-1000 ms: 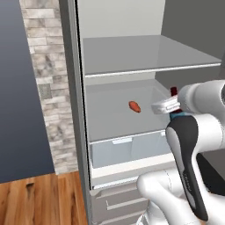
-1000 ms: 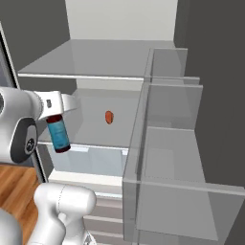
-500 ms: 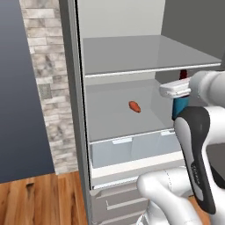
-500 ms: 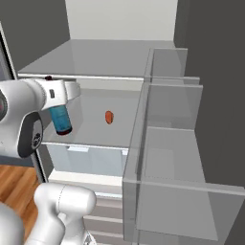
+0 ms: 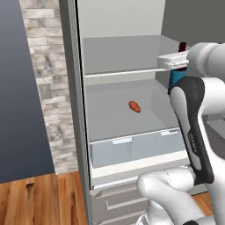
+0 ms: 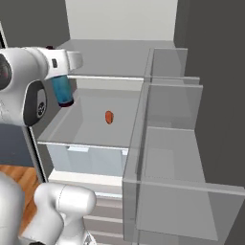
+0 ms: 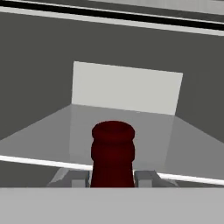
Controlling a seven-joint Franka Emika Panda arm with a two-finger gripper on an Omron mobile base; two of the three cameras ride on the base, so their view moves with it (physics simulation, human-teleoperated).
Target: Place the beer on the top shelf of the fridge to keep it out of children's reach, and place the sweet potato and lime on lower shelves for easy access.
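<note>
In front of me stands the tall dark grey fridge (image 5: pixel 70 110) with its door swung open, a stone-patterned wall strip (image 5: pixel 44 83) and a dark blue-grey wall panel (image 5: pixel 17 88) to its left and warm wooden floor (image 5: pixel 39 200) below. Inside its pale interior I see the top shelf (image 5: pixel 127 72), a wide grey plate with a pale front rim, and beneath it one of the lower shelves (image 5: pixel 118 123), on which the small orange-red sweet potato (image 5: pixel 134 106) lies by itself near the middle; from my right base camera the same tuber (image 6: pixel 109 117) sits well back from the shelf edge. Under that shelf is a translucent bluish drawer (image 5: pixel 132 147), with grey drawers (image 5: pixel 118 202) lower down. My white arm holds the pincer (image 5: pixel 178 61) level with the top shelf's front rim, at the right side of the opening. It is clamped on the neck of the dark brown-red glass beer bottle (image 5: pixel 177 74), which hangs upright with its blue label below the hand; from the right base camera the bottle (image 6: pixel 62 91) hangs just in front of the shelf rim. Through the hand camera I look along the bottle's dark red neck (image 7: pixel 113 153), gripped between the two fingers (image 7: pixel 146 177), with the top shelf (image 7: pixel 52 135) stretching away ahead of it. On the right, the open door's narrow translucent racks (image 6: pixel 167 143) stand stacked.
</note>
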